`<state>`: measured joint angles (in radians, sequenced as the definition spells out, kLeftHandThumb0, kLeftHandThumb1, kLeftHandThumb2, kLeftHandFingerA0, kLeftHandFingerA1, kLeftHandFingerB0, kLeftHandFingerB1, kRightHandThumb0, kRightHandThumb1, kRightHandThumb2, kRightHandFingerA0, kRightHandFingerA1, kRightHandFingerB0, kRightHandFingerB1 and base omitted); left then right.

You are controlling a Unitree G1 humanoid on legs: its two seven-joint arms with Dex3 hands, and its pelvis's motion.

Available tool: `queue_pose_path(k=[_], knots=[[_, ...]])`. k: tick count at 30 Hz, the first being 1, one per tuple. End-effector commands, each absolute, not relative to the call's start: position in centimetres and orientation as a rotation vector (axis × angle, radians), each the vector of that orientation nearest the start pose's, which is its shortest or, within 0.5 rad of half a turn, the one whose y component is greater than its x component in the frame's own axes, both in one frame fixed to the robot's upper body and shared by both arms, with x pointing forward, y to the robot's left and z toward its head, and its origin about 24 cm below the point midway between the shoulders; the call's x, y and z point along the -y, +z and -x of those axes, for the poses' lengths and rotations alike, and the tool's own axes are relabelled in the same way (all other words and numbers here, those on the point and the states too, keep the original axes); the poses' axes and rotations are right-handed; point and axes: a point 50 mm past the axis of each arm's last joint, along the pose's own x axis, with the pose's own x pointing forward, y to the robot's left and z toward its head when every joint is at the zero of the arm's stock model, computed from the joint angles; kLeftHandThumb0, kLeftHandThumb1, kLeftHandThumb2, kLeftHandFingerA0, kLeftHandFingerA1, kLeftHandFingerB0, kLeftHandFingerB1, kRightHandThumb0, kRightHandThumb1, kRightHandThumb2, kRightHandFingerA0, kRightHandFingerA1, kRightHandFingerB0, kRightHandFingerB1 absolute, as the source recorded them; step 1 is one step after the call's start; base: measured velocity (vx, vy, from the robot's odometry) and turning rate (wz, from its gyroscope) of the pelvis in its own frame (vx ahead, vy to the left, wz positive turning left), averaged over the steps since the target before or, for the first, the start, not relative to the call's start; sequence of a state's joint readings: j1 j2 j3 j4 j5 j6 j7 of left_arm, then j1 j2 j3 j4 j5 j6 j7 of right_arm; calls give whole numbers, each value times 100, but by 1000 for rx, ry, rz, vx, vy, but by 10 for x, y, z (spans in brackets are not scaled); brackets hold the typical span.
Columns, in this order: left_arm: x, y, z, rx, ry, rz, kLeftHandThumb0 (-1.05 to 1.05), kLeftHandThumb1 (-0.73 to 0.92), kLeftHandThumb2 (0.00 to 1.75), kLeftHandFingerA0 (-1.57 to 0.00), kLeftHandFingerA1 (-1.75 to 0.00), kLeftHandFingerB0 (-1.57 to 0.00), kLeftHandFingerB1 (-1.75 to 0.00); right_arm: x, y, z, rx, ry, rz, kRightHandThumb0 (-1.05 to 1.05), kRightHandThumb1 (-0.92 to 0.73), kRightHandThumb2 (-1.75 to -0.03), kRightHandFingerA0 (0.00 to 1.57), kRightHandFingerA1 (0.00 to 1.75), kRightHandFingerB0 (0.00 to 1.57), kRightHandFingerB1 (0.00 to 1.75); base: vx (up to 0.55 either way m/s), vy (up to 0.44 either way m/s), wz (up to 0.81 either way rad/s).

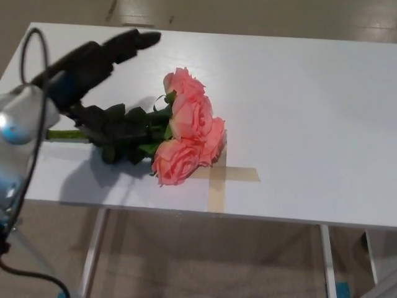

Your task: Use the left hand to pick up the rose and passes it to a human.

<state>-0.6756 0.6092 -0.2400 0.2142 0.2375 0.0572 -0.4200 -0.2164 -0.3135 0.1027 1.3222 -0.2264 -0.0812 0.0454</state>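
Observation:
A small bunch of salmon-pink roses (pixel 188 127) lies on the white table (pixel 298 112), blooms to the right and green stems (pixel 62 134) pointing left. My left hand (pixel 93 68) hovers over the leafy part of the stems, open. Its two fingers (pixel 127 43) stretch toward the far side, and the thumb (pixel 99 127) reaches down among the leaves (pixel 133 133). It is not closed on the stems. The right hand does not show.
A cross of tan tape (pixel 224 180) is stuck on the table just right of the lowest bloom. The near table edge runs close below the roses, with metal legs (pixel 93 254) and floor beneath. A black cable (pixel 28 93) loops over my left wrist.

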Motion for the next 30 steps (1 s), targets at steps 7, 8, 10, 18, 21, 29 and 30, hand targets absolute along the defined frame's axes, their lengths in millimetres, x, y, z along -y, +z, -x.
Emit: queue_pose_path(k=[7, 8, 10, 18, 21, 29, 30], knots=[[-158, 150, -374, -126, -394, -1200, -41, 30, 63, 0, -3, 0, -13, 263, -132, -161, -1065, 67, 523, -36, -70, -60, 65, 43, 50, 38, 0, 0, 0], [-156, 146, -374, -134, -402, -1187, -42, 30, 63, 0, -2, 0, -13, 263, -132, -161, -1065, 67, 523, -36, -70, -60, 65, 43, 50, 38, 0, 0, 0], [-156, 143, -375, -146, -405, -1173, -41, 30, 63, 0, -3, 0, -13, 261, -132, -162, -1064, 69, 523, -36, -70, -60, 65, 43, 50, 38, 0, 0, 0], [-153, 134, -381, -187, -392, -1172, -39, 29, 63, 0, -5, 0, -14, 261, -132, -164, -1062, 70, 520, -42, -60, -80, 59, 54, 45, 49, 0, 0, 0], [-153, 132, -381, -195, -391, -1175, -39, 29, 63, 0, -5, 0, -14, 261, -132, -164, -1063, 76, 522, -35, -69, -60, 65, 44, 48, 38, 0, 0, 0], [-148, 122, -383, -231, -408, -1186, -40, 30, 66, 0, -13, 0, -16, 260, -132, -164, -1065, 81, 516, -35, -69, -60, 64, 44, 48, 38, 0, 0, 0], [-147, 121, -382, -236, -413, -1192, -38, 29, 67, 0, -17, 0, -20, 260, -132, -164, -1065, 81, 515, -35, -69, -61, 64, 44, 48, 38, 0, 0, 0]])
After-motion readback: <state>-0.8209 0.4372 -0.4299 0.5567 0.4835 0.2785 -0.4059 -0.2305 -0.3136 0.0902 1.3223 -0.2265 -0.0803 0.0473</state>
